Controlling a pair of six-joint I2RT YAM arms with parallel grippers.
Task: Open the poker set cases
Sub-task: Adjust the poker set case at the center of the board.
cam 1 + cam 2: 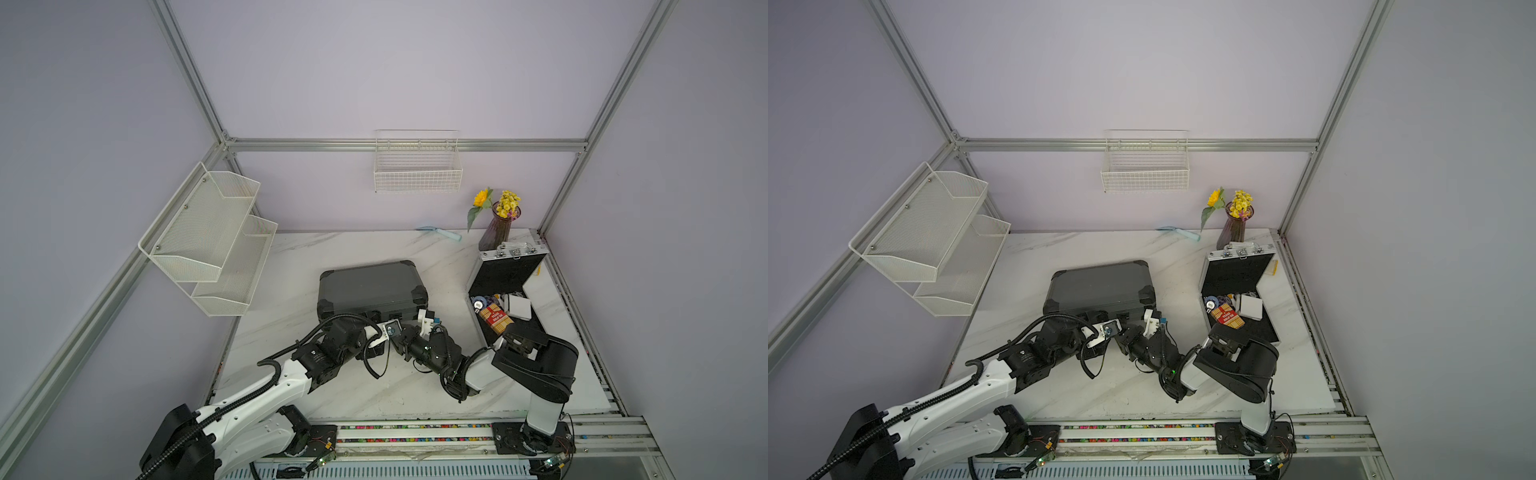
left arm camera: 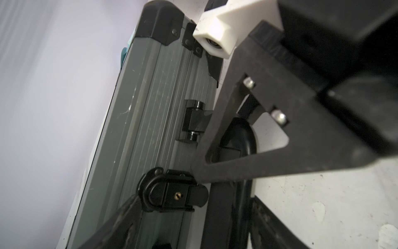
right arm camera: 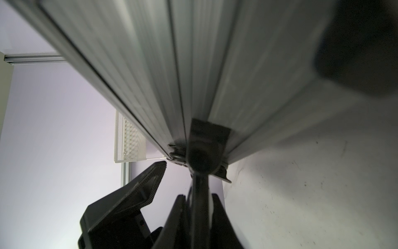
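1. Left wrist view: the left gripper (image 2: 165,187) has its jaws apart, one fingertip on either side of a black latch (image 2: 172,190) on the front wall of the large dark grey hard case with black corner caps (image 2: 137,120).
2. Right wrist view: the right gripper (image 3: 198,195) has its jaws together, clamped on a blurred dark bar that looks like the black carry handle (image 3: 200,179) of that case.
3. Both top views show this case lying flat, lid down, at the middle of the white marble-patterned worktop (image 1: 374,249), its front towards the near edge.
4. At the right edge, near the far right corner, the small square ribbed silver aluminium case (image 1: 505,274) has its lid raised and its black lining exposed.
5. My judgement: half done. The silver case is open. The grey one needs its latches freed and its lid lifted.
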